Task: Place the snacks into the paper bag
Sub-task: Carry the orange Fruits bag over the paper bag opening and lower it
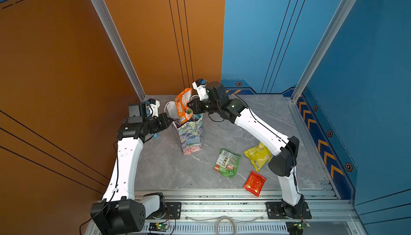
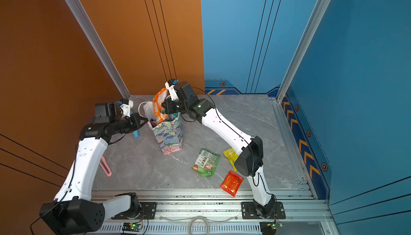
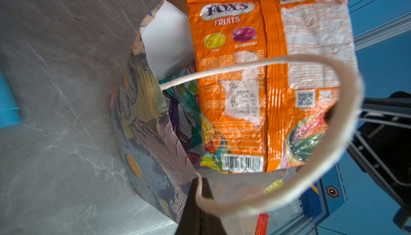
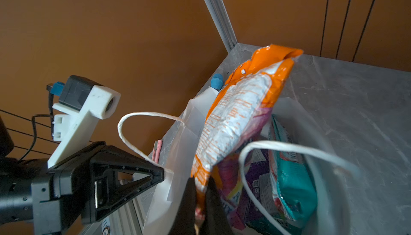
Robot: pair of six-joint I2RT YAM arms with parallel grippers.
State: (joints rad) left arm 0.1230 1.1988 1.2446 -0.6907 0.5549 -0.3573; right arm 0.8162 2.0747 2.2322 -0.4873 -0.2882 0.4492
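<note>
Left claw (image 1: 170, 119) is clamped on the rim of the floral paper bag (image 1: 191, 138). Right claw (image 4: 201, 187) grips a crinkly orange packet (image 1: 182, 103), lower end in the bag's mouth. Only the wrist views show the teal packet (image 4: 293, 182) stuffed inside it.

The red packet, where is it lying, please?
In both top views the red packet lies front right on the table, by the green packet and yellow packet.
</note>
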